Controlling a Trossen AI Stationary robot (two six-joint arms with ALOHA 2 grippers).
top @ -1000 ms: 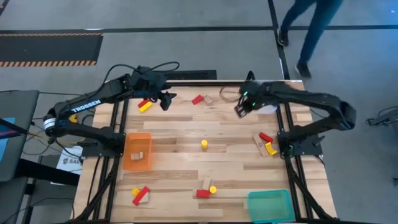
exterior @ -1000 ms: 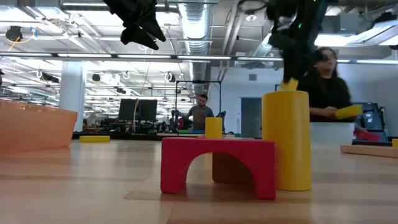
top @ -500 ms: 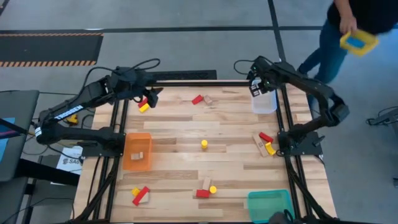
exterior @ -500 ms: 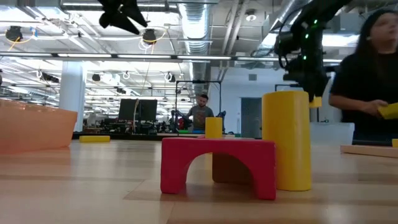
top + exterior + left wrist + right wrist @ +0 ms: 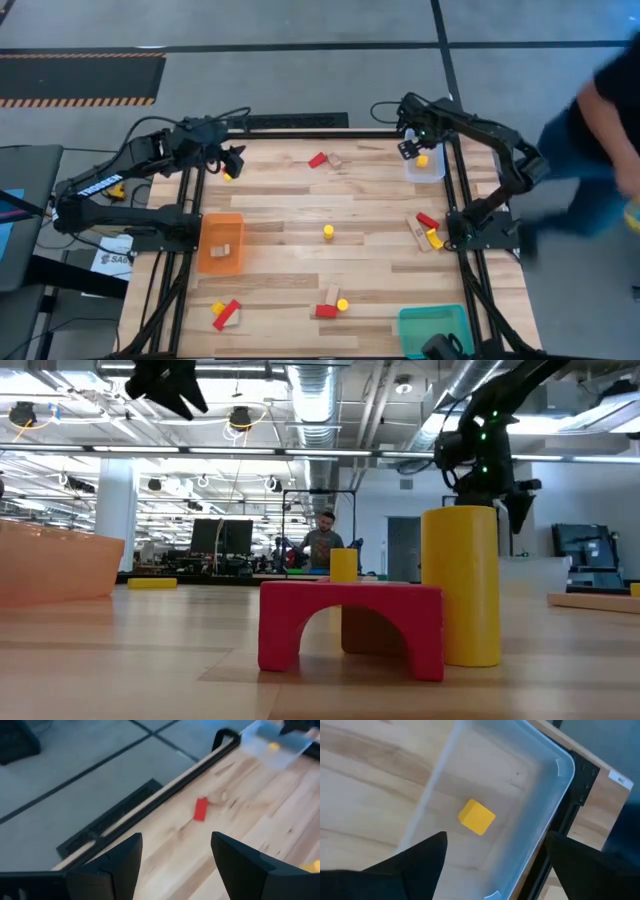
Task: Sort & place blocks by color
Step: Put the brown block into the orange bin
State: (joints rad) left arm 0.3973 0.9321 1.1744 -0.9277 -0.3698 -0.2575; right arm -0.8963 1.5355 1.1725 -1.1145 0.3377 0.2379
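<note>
Right gripper (image 5: 492, 865) stood wide open, empty, directly above the yellow cube (image 5: 476, 817) lying in the clear tray (image 5: 555, 780).

Yellow cube (image 5: 476, 817) in clear tray (image 5: 547, 815); orange tray (image 5: 221, 243); green tray (image 5: 433, 328); pale wood-grain surface (image 5: 300, 215).

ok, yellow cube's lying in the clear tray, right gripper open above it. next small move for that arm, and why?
Probably lift the right gripper clear of the clear tray and head for another yellow block. Its fingers are spread and empty, and the yellow cube lies loose on the tray floor. The nearest loose yellow block lies by the table's right edge.
</note>
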